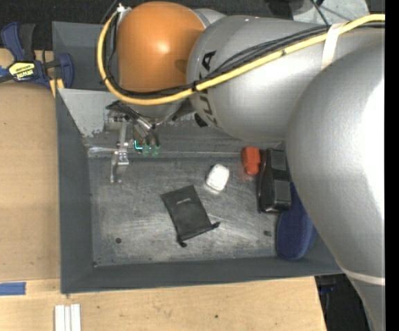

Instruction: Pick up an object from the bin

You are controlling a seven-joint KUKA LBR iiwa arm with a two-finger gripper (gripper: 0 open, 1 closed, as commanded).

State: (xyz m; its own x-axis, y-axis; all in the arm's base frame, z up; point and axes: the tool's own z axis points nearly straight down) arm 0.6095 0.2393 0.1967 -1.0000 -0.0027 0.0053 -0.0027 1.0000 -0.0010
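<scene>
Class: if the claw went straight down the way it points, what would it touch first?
Probably the bare bin floor near the far left corner, though depth is hard to judge. The claw hangs clear of the white lump and the black flat pad, both further right in the view.

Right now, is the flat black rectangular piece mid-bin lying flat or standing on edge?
Lying flat: the black rectangular piece shows its broad face upward on the grey metal bin floor.
</scene>
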